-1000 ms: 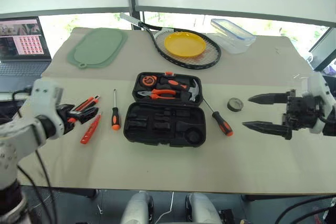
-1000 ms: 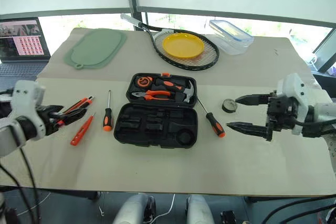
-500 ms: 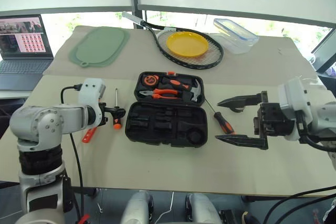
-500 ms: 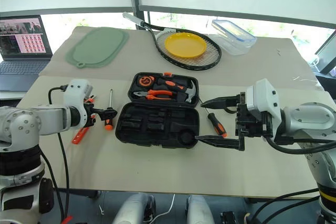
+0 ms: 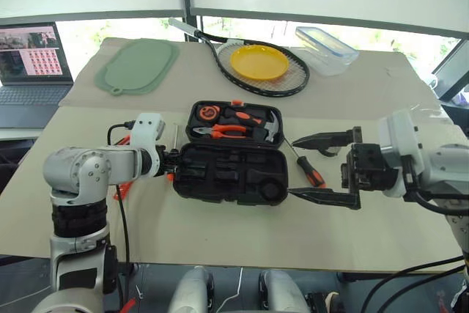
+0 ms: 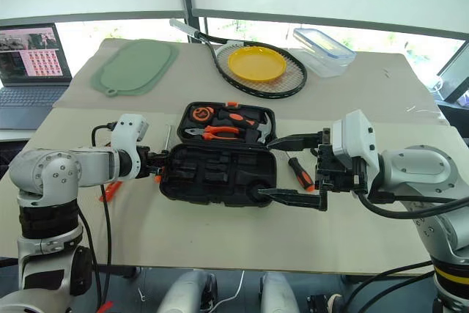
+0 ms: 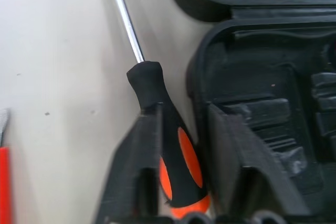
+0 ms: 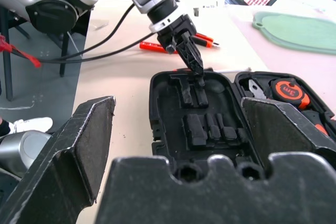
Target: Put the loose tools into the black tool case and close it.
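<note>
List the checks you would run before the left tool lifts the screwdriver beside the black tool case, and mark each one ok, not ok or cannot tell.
1. Left tool straddles the screwdriver handle: ok.
2. Fingers fully clamped on the handle: cannot tell.
3. Black tool case lies open, recesses facing up: ok.
4. Near half's recesses are free: ok.
5. Right tool is open and holds nothing: ok.
6. Second screwdriver lies on the table, not yet packed: not ok.
</note>
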Robot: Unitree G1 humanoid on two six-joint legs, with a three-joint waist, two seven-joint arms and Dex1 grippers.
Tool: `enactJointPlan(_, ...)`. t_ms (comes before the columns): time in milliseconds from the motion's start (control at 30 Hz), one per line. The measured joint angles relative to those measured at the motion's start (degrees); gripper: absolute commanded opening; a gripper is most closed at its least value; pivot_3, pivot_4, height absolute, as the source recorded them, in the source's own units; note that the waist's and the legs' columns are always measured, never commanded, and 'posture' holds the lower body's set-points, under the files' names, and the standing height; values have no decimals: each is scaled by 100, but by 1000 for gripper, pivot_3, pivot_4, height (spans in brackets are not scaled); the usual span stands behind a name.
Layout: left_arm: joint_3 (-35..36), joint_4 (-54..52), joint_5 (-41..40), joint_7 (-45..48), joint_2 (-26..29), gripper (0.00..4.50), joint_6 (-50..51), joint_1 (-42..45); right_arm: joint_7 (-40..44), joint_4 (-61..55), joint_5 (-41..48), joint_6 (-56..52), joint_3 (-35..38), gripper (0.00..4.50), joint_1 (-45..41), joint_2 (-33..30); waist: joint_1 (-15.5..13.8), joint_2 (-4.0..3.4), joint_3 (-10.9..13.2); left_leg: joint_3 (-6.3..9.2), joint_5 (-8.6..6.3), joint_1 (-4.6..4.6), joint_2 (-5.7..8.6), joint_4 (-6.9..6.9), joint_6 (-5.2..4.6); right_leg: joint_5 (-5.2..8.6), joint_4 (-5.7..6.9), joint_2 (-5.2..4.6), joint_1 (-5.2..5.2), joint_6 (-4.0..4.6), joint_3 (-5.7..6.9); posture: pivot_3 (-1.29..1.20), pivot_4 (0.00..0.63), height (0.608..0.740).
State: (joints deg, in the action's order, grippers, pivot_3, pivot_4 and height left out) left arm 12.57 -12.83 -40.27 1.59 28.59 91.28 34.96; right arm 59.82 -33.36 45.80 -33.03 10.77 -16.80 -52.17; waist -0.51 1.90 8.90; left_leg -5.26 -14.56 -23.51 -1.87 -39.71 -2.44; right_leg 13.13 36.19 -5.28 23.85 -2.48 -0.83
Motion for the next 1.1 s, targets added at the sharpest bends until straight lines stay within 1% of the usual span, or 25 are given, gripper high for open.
enactJointPlan(33, 3, 1, 22, 1, -12, 55, 0, -3, -15, 1, 3, 0, 0, 4500, -1, 0, 9, -1, -1, 0, 0, 7, -1, 1, 0, 1, 0, 0, -7, 2, 0, 0, 150, 738)
enactJointPlan(233, 126, 7, 191, 7, -13, 55, 0, -73, -88, 1, 49, -10, -1, 4500, -21, -3, 83, -2, -1, 0, -1, 66, -6, 21, 2, 10, -6, 2, -58, 15, 2, 0, 150, 738)
enactJointPlan(433, 234, 68, 248, 75, -12, 55, 53, 11, -120, 0, 50, -26, -7, 4500, -21, -13, 115, -1, -1, 1, 2, 67, -6, 29, 6, 11, -7, 1, -57, 16, 2, 0, 150, 738)
enactJointPlan(500, 240, 71, 268, 132, -12, 686, 58, 17, -120, 0, 50, -26, -41, 4500, -21, -17, 112, -1, 0, 2, 2, 65, -5, 30, 6, 11, -9, 1, -57, 16, 3, 0, 150, 738)
enactJointPlan(567, 240, 70, 324, 160, -12, 1128, 56, 16, -127, 1, 50, -37, -102, 4500, -43, -16, 106, 0, 0, 3, 2, 61, -4, 30, 6, 11, -11, -1, -55, 16, 4, 0, 150, 738)
enactJointPlan(600, 241, 70, 354, 170, -10, 1552, 55, 15, -132, 1, 50, -56, -115, 4500, -77, -16, 103, 0, 0, 3, 2, 59, -4, 30, 6, 11, -12, -3, -54, 15, 4, 0, 150, 738)
enactJointPlan(633, 241, 70, 387, 181, -11, 1860, 56, 14, -137, 2, 51, -80, -117, 4500, -121, -16, 97, 0, 0, 3, 2, 58, -4, 30, 6, 11, -13, -3, -54, 15, 5, 0, 150, 738)
enactJointPlan(733, 267, 114, 412, 200, -11, 3023, 86, 36, -150, 2, 53, -103, -121, 4500, -161, -10, 77, 4, 3, 6, 2, 52, -4, 30, 6, 11, -15, -4, -50, 15, 7, 0, 150, 738)
enactJointPlan(867, 378, 332, 467, 137, 64, 4421, 102, 320, -166, 1, 67, -152, -151, 4500, -166, 13, 35, 13, 7, 8, 4, 20, -2, 29, 7, 9, -13, -4, -18, 13, 9, 0, 150, 738)
enactJointPlan(933, 479, 405, 551, 95, 141, 4421, 102, 470, -168, 1, 78, -192, -175, 4500, -208, 27, 24, 13, 7, 7, 4, 11, -1, 30, 7, 9, -12, -5, -8, 13, 7, 0, 150, 738)
enactJointPlan(1100, 649, 605, 667, -21, 103, 4421, 102, 740, -151, 24, 179, -281, -323, 4500, -433, 42, -6, 13, 8, 6, 7, -26, 2, 29, 11, 8, -8, -4, 32, 12, 7, 0, 150, 738)
